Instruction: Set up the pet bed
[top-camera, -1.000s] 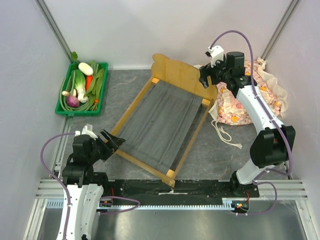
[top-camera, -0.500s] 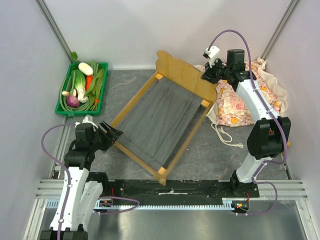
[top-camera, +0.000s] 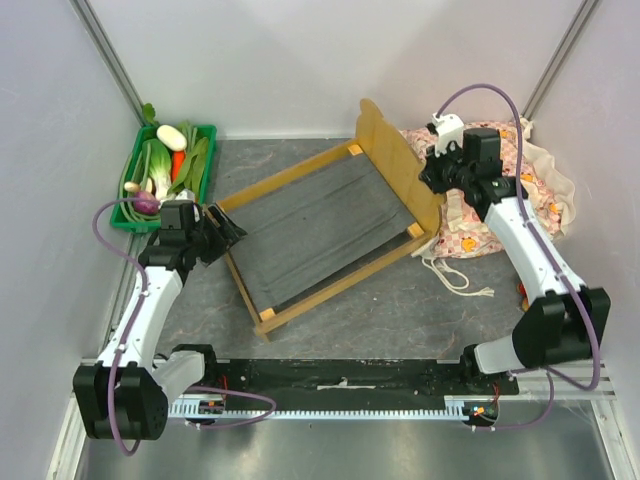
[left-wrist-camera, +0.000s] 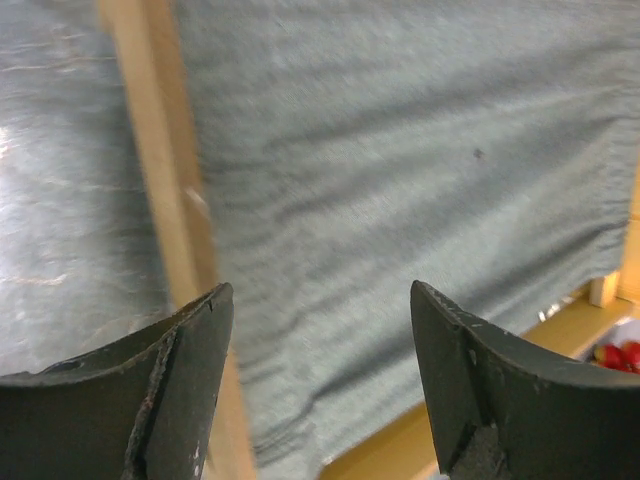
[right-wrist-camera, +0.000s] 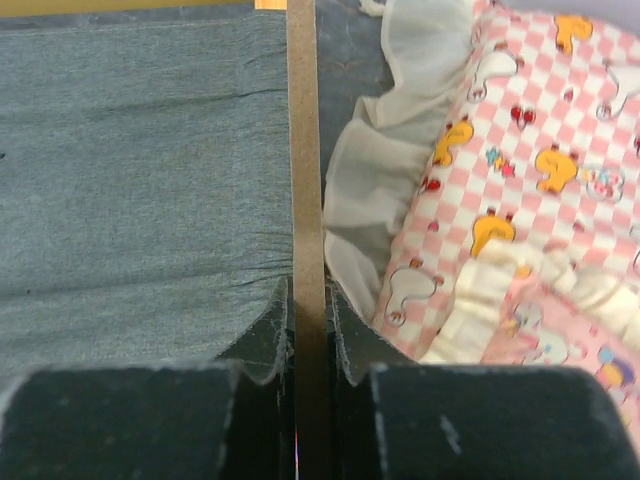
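Note:
The pet bed lies slantwise mid-table, a light-wood frame with a grey fabric base and its curved headboard at the back right. My right gripper is shut on the headboard's top edge. In the right wrist view that thin edge runs straight between the pinching jaws of the right gripper. At the bed's foot-end corner on the left sits my left gripper, open. In the left wrist view the left gripper hovers over a wooden rail and the grey fabric, holding nothing.
A pink-checked frilled mattress lies bunched behind the headboard at the right, also in the right wrist view as the mattress. A white cord trails from it. A green crate of vegetables stands at the back left. Walls close in on both sides.
The right gripper has closed on the headboard and swung it to the right. The bed has turned clockwise, its foot end moving left and back, with the left gripper following it.

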